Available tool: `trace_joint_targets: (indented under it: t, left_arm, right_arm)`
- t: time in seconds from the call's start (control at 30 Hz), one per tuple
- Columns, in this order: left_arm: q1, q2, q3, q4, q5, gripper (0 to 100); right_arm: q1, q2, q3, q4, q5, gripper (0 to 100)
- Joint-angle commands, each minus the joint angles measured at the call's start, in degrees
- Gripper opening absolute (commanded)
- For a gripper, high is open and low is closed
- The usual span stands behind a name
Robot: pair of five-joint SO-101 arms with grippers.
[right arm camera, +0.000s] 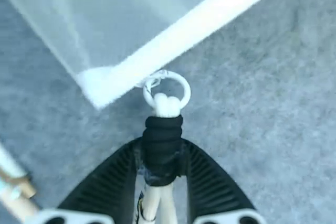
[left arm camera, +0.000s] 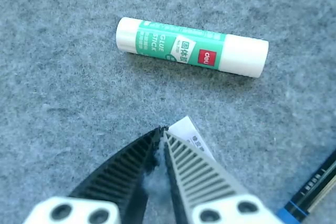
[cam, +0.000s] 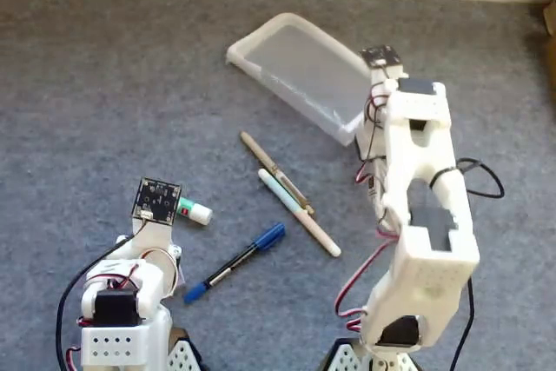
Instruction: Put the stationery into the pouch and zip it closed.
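Note:
A translucent white pouch lies at the back of the grey carpet, and its zipper edge runs across the right wrist view. My right gripper is shut on the black-wrapped zipper pull, whose white ring hangs at the pouch's corner. The right arm stretches to that corner. A green and white glue stick lies just ahead of my left gripper, which is shut with nothing in it. The glue stick sits beside the left arm's wrist.
A tan pen and a white pen lie side by side mid-table. A blue pen lies close to the left arm, and its end shows near my left gripper. Open carpet spreads to the far left.

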Motion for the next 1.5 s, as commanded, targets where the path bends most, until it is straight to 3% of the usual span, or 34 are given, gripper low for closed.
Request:
trace_joint_targets:
  t: [0.0, 0.37, 0.67, 0.93, 1.13, 1.47]
  left_arm:
    - [-0.75, -0.31, 1.19, 0.26, 0.35, 1]
    - [-0.75, -0.31, 1.19, 0.26, 0.35, 1]
    - [-0.75, -0.31, 1.19, 0.26, 0.35, 1]
    - [-0.75, -0.31, 1.19, 0.26, 0.35, 1]
    - [-0.75, -0.31, 1.19, 0.26, 0.35, 1]
    - [-0.75, -0.31, 1.19, 0.26, 0.35, 1]
  right_arm:
    - [-2.51, -12.44, 4.7, 0.31, 1.05, 0.5]
    - [-8.04, -36.35, 21.41, 0.22, 1.05, 0.5]
    - [-18.59, -50.77, 29.76, -0.4, -1.32, 0.5]
    - [-20.26, -59.21, 36.88, -4.88, -3.78, 0.5]
    - [-25.36, -64.66, 46.02, -12.09, -5.8, 0.5]
    - [-25.89, -73.63, 54.46, -17.98, -9.14, 0.5]
